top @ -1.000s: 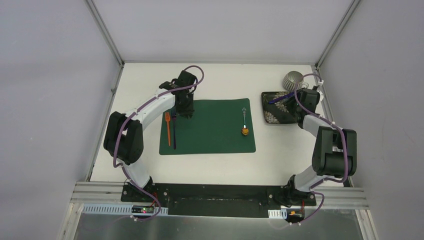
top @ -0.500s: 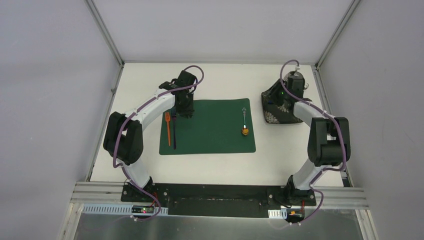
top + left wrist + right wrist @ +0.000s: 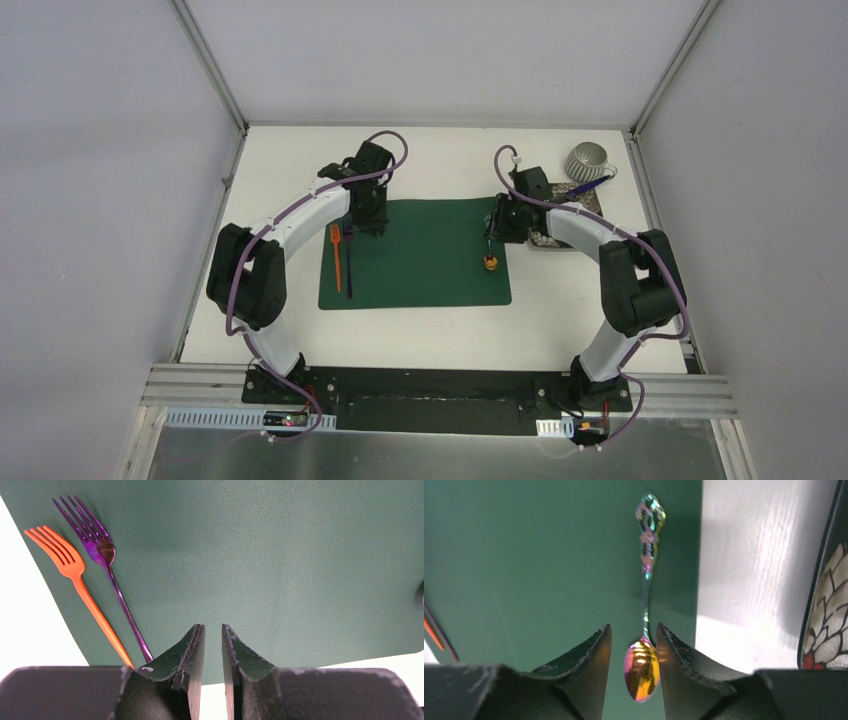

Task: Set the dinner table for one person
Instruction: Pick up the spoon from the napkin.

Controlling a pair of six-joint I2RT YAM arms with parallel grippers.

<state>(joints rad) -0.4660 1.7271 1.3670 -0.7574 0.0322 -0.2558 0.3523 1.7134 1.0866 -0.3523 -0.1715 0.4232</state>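
On the white dinner table lies a dark green placemat. An orange fork and a purple fork rest side by side on its left part. An iridescent spoon lies near its right edge. My left gripper hovers over the mat's far left corner. In the left wrist view this gripper shows a narrow gap with nothing in it. My right gripper stands open over the spoon. The bowl of the spoon shows between its fingers, with a gap on the left side.
A dark patterned plate sits right of the mat, partly under my right arm. Behind it stands a ribbed grey cup with a purple utensil beside it. Aluminium frame posts and grey walls close in the table.
My right arm has swung left from the plate and cup to above the spoon, and its jaws have narrowed. The left arm and both forks have not moved.
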